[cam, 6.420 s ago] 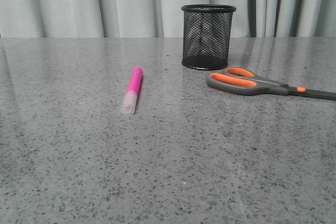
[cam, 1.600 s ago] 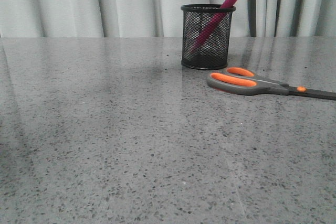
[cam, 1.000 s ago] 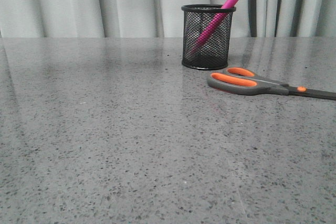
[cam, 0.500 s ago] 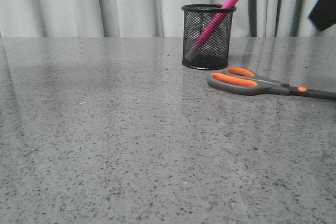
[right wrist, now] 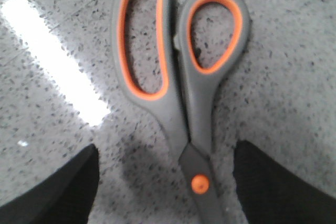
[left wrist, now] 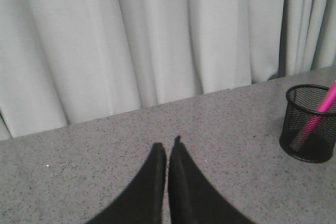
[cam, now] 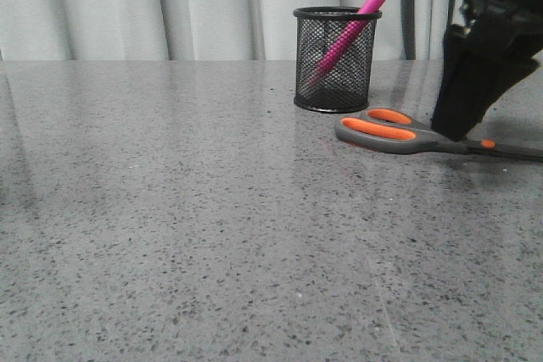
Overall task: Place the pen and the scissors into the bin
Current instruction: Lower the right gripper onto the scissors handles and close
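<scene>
The pink pen [cam: 348,33] stands tilted inside the black wire-mesh bin [cam: 336,58], its whitish cap over the rim; both also show in the left wrist view, pen [left wrist: 316,116] and bin [left wrist: 308,123]. The scissors [cam: 399,134] lie flat on the table in front of and right of the bin. My right gripper [cam: 462,125] is open just above them near the pivot; in the right wrist view the open gripper [right wrist: 165,174] straddles the scissors [right wrist: 178,98] at the orange pivot dot [right wrist: 200,183]. My left gripper [left wrist: 168,145] is shut and empty, out of the front view.
The grey speckled table [cam: 170,209] runs back to pale curtains [cam: 170,6]. A bright light reflection [right wrist: 58,66] lies on the table beside the scissors' handles.
The pen went from lying on the table into the bin and the left arm withdrew. The right arm has come down from the upper right onto the scissors.
</scene>
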Tool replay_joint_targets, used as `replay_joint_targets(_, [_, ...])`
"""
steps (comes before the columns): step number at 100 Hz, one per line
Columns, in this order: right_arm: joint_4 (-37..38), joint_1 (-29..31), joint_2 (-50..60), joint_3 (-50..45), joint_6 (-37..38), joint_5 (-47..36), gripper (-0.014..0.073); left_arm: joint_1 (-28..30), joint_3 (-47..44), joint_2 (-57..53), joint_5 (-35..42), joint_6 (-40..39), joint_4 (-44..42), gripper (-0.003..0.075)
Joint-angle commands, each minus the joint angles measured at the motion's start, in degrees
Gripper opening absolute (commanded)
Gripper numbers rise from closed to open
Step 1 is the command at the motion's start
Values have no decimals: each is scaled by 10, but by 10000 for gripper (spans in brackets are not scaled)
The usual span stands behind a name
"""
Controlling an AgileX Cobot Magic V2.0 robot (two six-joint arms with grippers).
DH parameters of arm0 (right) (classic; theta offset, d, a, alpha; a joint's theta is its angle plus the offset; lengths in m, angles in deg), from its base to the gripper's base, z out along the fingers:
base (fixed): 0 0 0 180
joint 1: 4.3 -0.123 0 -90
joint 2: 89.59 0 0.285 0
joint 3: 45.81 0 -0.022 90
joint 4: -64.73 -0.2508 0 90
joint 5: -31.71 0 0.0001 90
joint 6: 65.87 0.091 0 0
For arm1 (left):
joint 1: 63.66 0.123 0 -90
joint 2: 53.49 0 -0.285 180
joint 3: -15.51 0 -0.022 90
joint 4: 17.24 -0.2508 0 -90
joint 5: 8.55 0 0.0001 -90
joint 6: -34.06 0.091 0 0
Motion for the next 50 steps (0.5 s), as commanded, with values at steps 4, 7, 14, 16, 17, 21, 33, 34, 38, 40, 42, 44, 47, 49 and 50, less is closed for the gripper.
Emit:
replay_joint_targets(4, [7, 0, -2, 30, -13, -10, 484, 1, 12, -10, 26, -1, 21, -19])
replay_joint_targets(7, [7, 0, -6, 32, -14, -10, 484, 1, 12, -10, 24, -1, 24, -19])
replay_joint_targets(14, [7, 0, -15, 34, -22, -11, 484, 1, 12, -10, 23, -1, 25, -19])
replay_joint_targets(16, [7, 0, -17, 35, -24, -11, 484, 1, 12, -10, 23, -1, 25, -19])
replay_joint_targets(17, [7, 0, -18, 35, -24, -11, 484, 1, 12, -10, 23, -1, 25, -19])
replay_joint_targets(21, [9, 0, -23, 35, -24, -15, 484, 1, 12, -10, 23, -1, 25, -19])
replay_joint_targets(33, [15, 0, -38, 35, -24, -18, 484, 1, 12, -10, 23, -1, 25, -19])
replay_joint_targets(34, [15, 0, -38, 35, -24, -19, 484, 1, 12, -10, 23, -1, 25, -19])
replay_joint_targets(38, [15, 0, -42, 35, -24, -23, 484, 1, 12, -10, 23, -1, 25, -19])
replay_joint_targets(40, [15, 0, -43, 35, -24, -26, 484, 1, 12, -10, 23, -1, 25, -19])
replay_joint_targets(42, [15, 0, -43, 35, -24, -27, 484, 1, 12, -10, 23, -1, 25, -19])
replay_joint_targets(44, [15, 0, -44, 35, -24, -29, 484, 1, 12, -10, 23, -1, 25, -19])
replay_joint_targets(47, [15, 0, -44, 35, -24, -33, 484, 1, 12, -10, 23, -1, 25, -19])
replay_joint_targets(49, [15, 0, -44, 35, -24, -36, 484, 1, 12, -10, 23, -1, 25, -19])
replay_joint_targets(50, [15, 0, -44, 35, -24, -36, 484, 1, 12, -10, 23, -1, 25, -19])
